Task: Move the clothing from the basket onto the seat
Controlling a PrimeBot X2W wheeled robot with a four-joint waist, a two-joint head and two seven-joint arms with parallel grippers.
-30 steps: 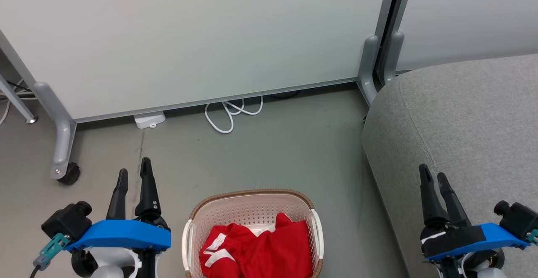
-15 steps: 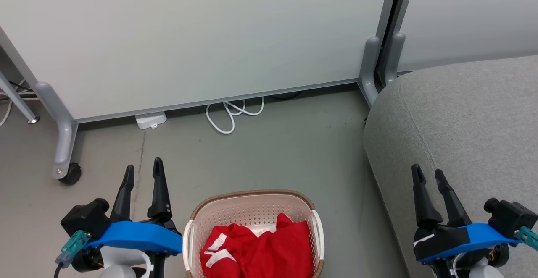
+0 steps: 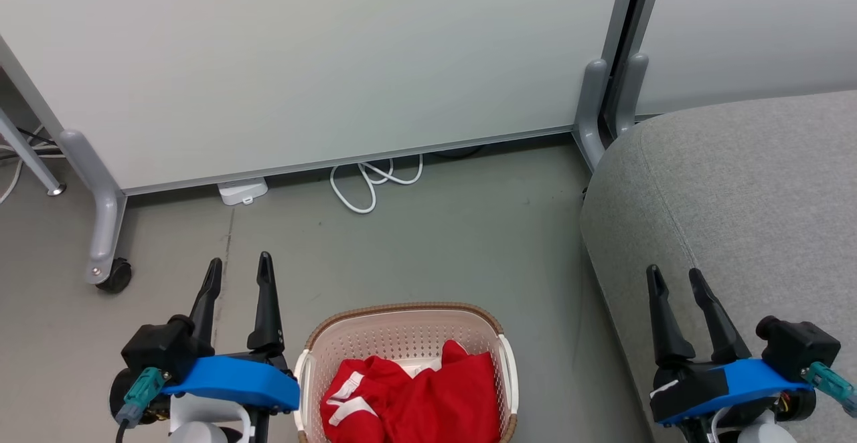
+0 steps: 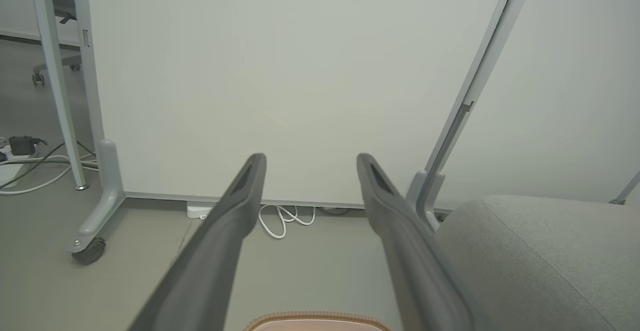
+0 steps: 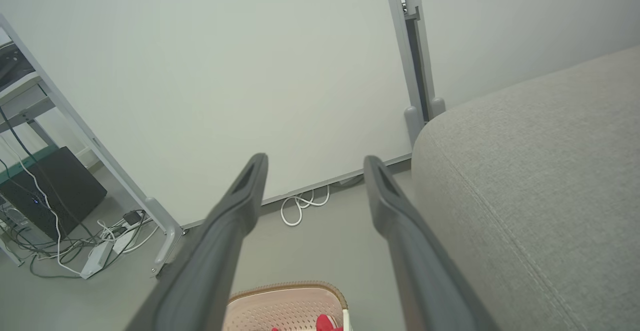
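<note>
Red clothing (image 3: 415, 399) with white trim lies bunched in the cream basket (image 3: 402, 326), which stands on the floor at the bottom middle of the head view. The grey seat (image 3: 743, 195) fills the right side. My left gripper (image 3: 240, 273) hovers open just left of the basket, empty. My right gripper (image 3: 675, 282) hangs open over the seat's front edge, also empty. The left wrist view catches the basket rim (image 4: 320, 318) below the open left gripper (image 4: 310, 163) and the seat (image 4: 540, 251). In the right wrist view, the basket (image 5: 287, 306) with a bit of red clothing (image 5: 327, 322) sits below the open right gripper (image 5: 315, 163).
A pale partition panel (image 3: 321, 61) on grey castor legs (image 3: 100, 229) closes the far side. A white cable loop (image 3: 368, 185) and a small white box (image 3: 242, 191) lie at its foot. Grey floor (image 3: 455, 242) separates basket and partition.
My left gripper has moved right toward the basket and slightly down the view. My right gripper has shifted a little left. Basket and clothing lie as before.
</note>
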